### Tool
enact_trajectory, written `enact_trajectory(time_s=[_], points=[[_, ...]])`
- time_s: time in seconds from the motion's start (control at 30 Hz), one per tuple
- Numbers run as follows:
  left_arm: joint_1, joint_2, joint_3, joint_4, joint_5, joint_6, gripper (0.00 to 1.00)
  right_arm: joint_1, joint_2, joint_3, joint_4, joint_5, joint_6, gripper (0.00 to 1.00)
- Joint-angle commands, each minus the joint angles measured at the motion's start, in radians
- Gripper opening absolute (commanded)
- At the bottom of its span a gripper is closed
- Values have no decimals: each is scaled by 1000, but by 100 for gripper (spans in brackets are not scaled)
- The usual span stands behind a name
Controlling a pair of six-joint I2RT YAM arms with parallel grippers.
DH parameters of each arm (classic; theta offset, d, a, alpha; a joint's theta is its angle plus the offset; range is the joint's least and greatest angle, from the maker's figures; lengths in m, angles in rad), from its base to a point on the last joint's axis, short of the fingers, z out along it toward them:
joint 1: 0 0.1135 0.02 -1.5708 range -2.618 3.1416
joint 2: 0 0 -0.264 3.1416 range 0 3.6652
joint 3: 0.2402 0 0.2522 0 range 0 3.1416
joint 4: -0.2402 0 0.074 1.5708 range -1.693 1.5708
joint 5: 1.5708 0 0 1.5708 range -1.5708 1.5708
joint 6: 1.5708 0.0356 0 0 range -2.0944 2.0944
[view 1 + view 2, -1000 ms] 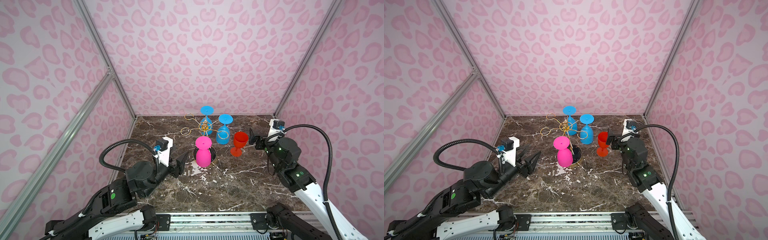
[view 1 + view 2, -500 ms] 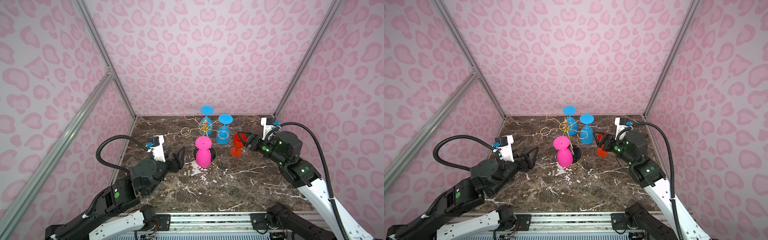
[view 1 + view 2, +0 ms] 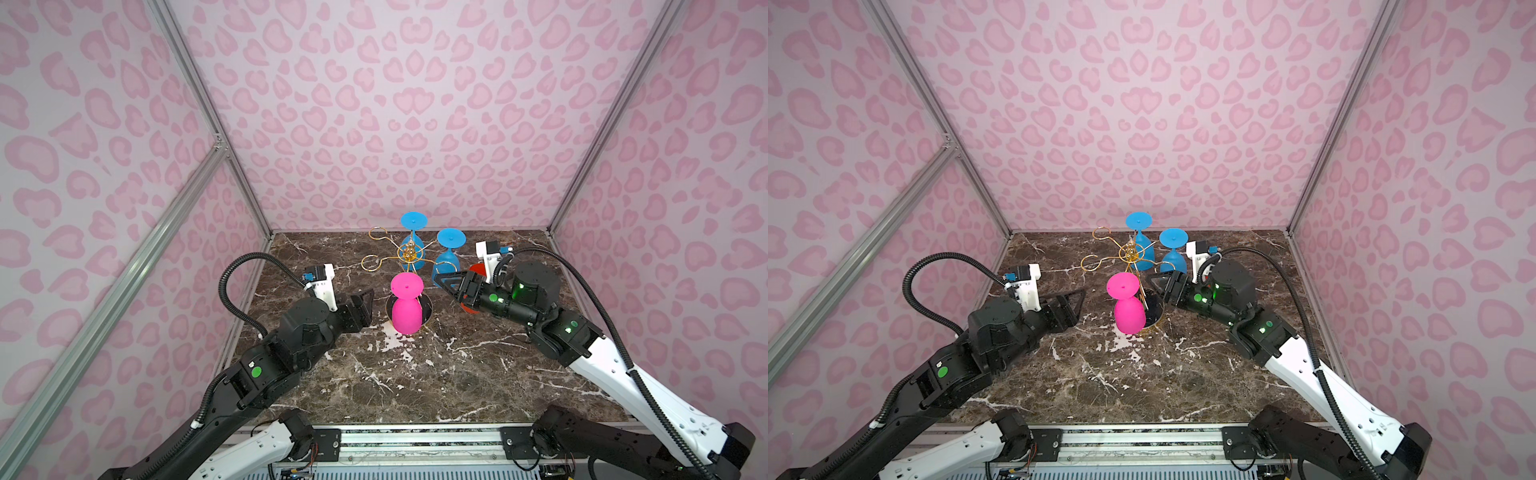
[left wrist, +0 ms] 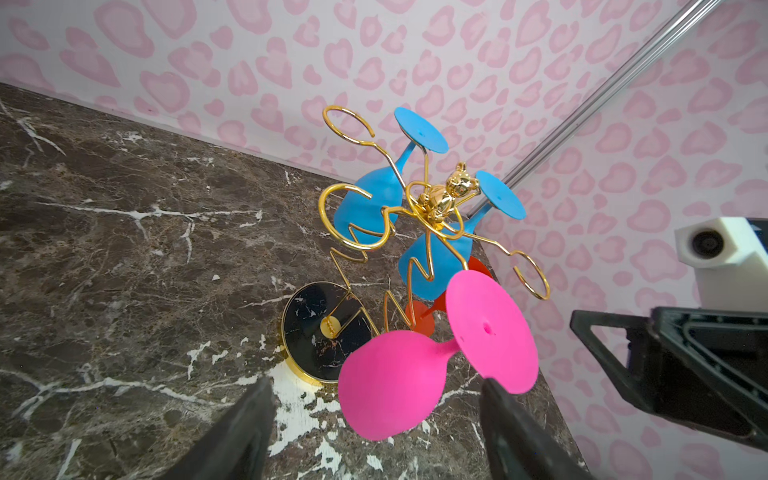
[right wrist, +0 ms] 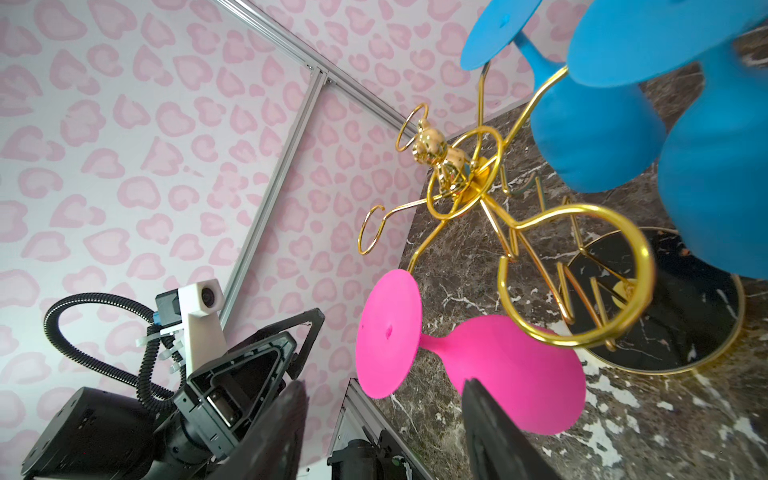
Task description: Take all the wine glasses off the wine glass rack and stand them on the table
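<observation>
The wine glass rack (image 3: 409,252) (image 3: 1128,252) is gold wire on a round black base (image 4: 316,328) (image 5: 665,316). A pink wine glass (image 3: 405,311) (image 3: 1128,313) (image 4: 390,390) (image 5: 519,374) hangs upside down from its near arm. Two blue glasses (image 3: 446,266) (image 4: 374,195) hang from the far arms. My left gripper (image 3: 365,301) (image 4: 374,382) is open just left of the pink glass, clear of it. My right gripper (image 3: 444,282) (image 5: 384,384) is open just right of it, its fingers level with the stem and foot and touching nothing.
A red glass (image 3: 477,269) (image 4: 419,322) stands on the marble table (image 3: 415,374) behind my right gripper, mostly hidden. Patterned pink walls close in the left, right and back. Several rack loops (image 3: 372,262) on the left side hold nothing.
My right gripper swung left from beside the red glass to the pink glass, its jaws narrowing. My left gripper moved closer to the pink glass and opened wider.
</observation>
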Motion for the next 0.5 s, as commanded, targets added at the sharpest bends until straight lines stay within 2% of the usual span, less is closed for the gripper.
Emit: enact_trajectory(time_s=[0.0,0.17,0.3,0.47], points=[[19,-3,8,4,48,-19,79,19,16,-10,70,15,40,56],[40,-34,-6,2,36,-26,79,34,26,-47,145,27,91,47],[44,-55,-25,-2,25,-41,79,48,35,-59,137,58,102,43],[44,-61,-46,-4,33,-59,79,49,51,-89,210,46,153,40]])
